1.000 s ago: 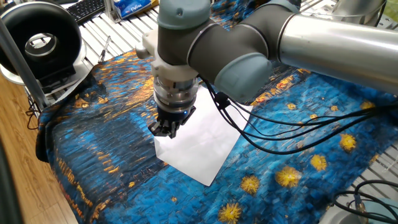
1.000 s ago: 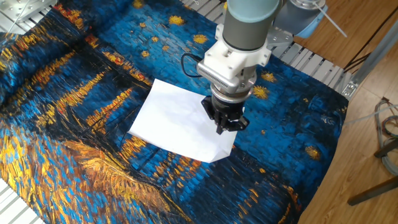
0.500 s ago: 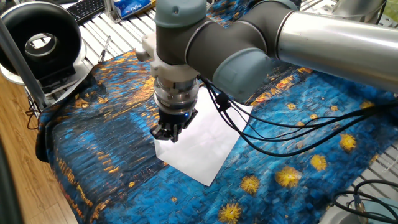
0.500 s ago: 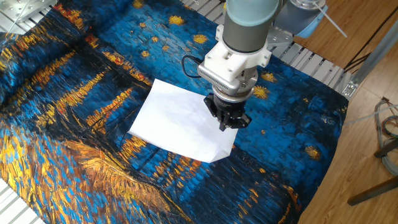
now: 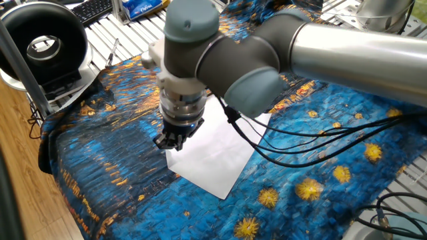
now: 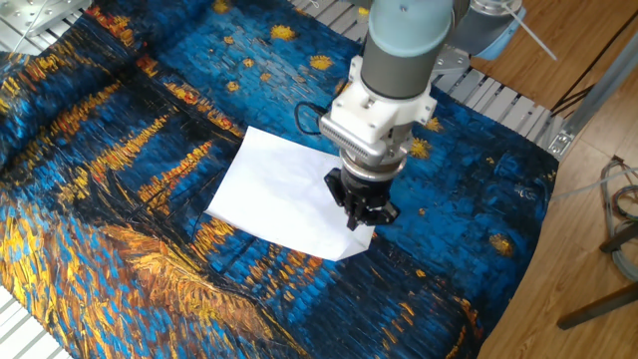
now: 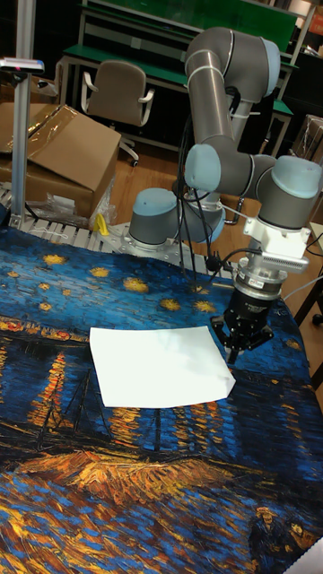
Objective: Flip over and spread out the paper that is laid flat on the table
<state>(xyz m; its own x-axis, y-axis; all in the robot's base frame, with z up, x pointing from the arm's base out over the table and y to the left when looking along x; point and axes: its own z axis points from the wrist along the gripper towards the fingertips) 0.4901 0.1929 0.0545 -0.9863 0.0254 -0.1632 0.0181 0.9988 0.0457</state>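
The paper (image 6: 274, 189) lies flat on the table (image 6: 120, 130), a white sheet on the blue and gold cloth, with one corner slightly bent at its near right. My gripper (image 6: 361, 219) points straight down over the sheet's right end near that corner, fingers slightly open. From the tall fixed view, the gripper (image 7: 237, 352) tips sit at the paper (image 7: 157, 363) edge; I cannot tell whether they touch it. In one fixed view the gripper (image 5: 169, 141) hangs over the left corner of the paper (image 5: 217, 157), and the arm hides the sheet's far part.
Black cables (image 5: 300, 143) trail from the wrist over the cloth. A black round device (image 5: 43, 43) and a keyboard (image 5: 93, 10) stand on the white slatted surface (image 6: 498, 100) beyond the cloth. A cardboard box (image 7: 54, 152) and a chair (image 7: 117, 94) are behind the table.
The fingers have opened slightly, and the gripper has shifted a little toward the paper's corner. The sheet has not moved.
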